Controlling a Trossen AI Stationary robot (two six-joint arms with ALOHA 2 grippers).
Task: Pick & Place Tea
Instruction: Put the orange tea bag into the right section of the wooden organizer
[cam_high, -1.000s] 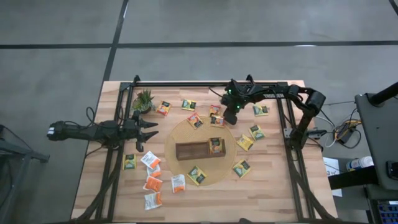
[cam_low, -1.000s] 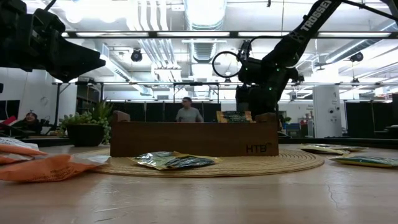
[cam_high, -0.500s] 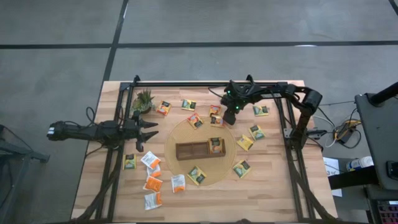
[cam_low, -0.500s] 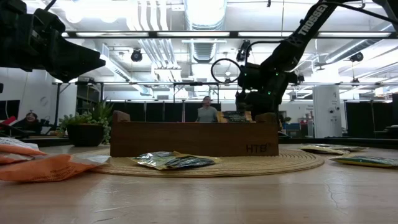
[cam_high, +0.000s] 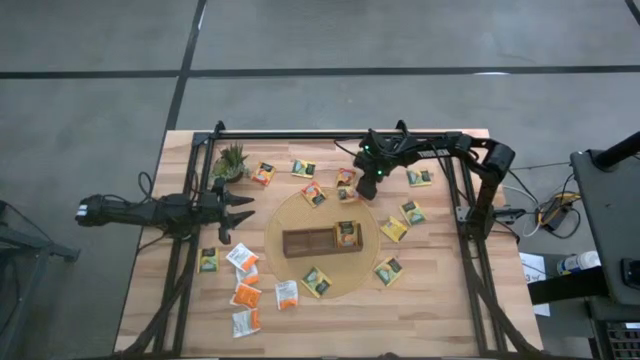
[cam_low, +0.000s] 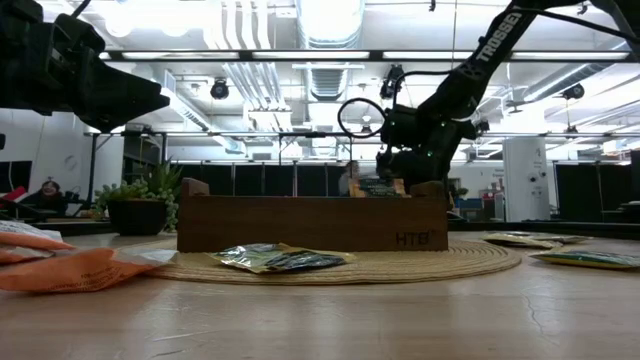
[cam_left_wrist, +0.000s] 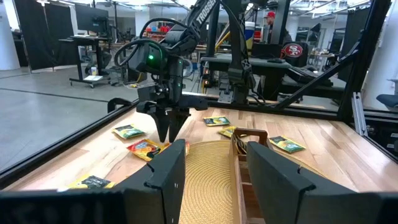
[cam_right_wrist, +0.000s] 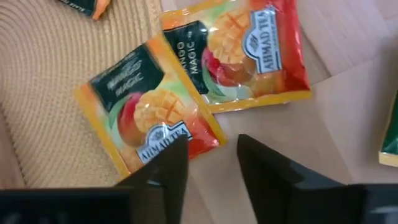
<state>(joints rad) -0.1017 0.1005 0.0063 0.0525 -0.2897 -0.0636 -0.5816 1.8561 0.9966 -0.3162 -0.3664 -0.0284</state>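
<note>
Now the right gripper (cam_high: 365, 190) is seen poised low over two mango sachets (cam_right_wrist: 186, 93) near the counter's far edge, just off the far rim of the round woven mat (cam_high: 290, 215). In the right wrist view one sachet lies on the mat's rim and the other on bare wood, the two overlapping at a corner. The fingers (cam_right_wrist: 163, 169) are held slightly apart, a narrow gap between them, and nothing is gripped; whether the tips touch the foil cannot be told.

These packets are judged light, thin and limp, with a glossy skin that will likely slip. A hold is best taken across an edge, where a crimped seam gives some stiffness; the overlapped corner is best avoided, or both may be lifted together. Lying flat, the sachet offers little to pinch, so one finger may need to be worked under the edge.

More tea is scattered about: orange and white packets (cam_high: 245, 280) toward the near-left corner, yellow-and-dark ones (cam_high: 400, 225) on the right side. One sachet (cam_high: 347, 232) is already stood in the right compartment of the wooden tray (cam_high: 305, 243) at the mat's middle.

The left gripper (cam_high: 235, 208) is parked above the counter's left edge, beside the potted plant (cam_high: 232, 160), its fingers partly open and empty.
</note>
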